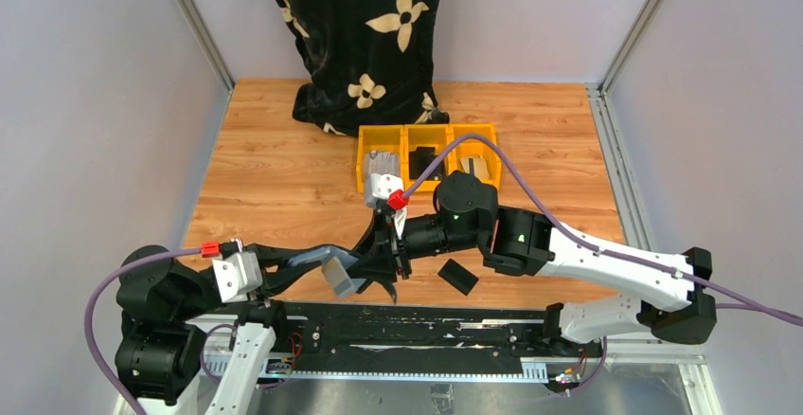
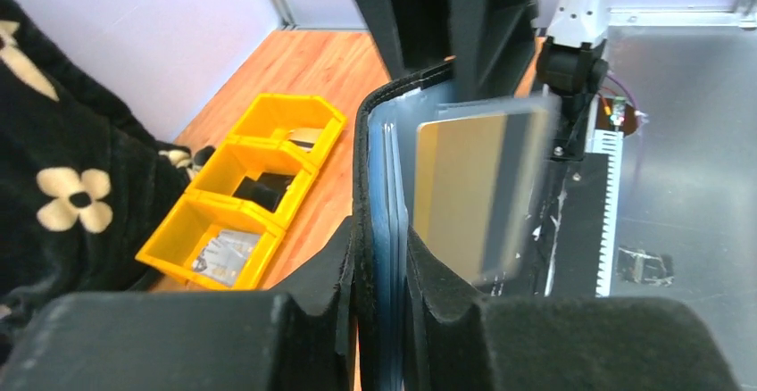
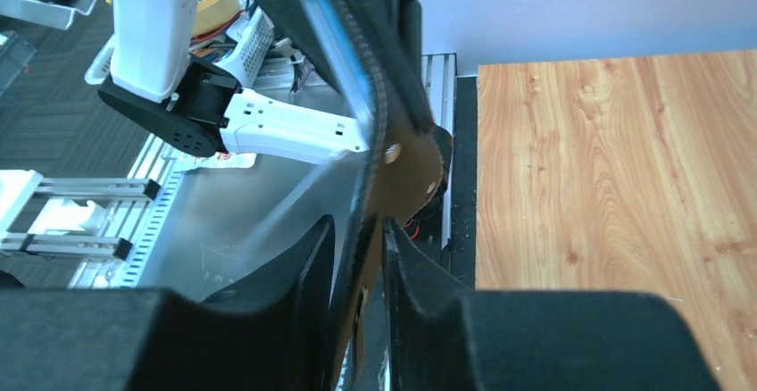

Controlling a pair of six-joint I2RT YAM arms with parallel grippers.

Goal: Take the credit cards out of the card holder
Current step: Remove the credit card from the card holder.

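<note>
Black card holder point(image 2: 366, 141): we see it at 7 o'clock from the yellow bins point(image 1: 361, 154), clenched by the left gripper point(image 2: 384, 241), the right gripper point(image 3: 361, 230) slightly parted around it, one credit card point(image 1: 338, 278) at its 7 o'clock.

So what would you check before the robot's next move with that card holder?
1. Left gripper clamps the holder: ok, it presses both sides.
2. Right gripper grips the flap: cannot tell; it flanks the flap closely.
3. Card under control: cannot tell; it is blurred beside the holder, with no gripper seen on it.
4. Card over the table: ok, though close to the near edge.
5. Slab out of the way: ok, it lies apart from both grippers.
6. More cards left inside: cannot tell; the slots show edge-on.
</note>
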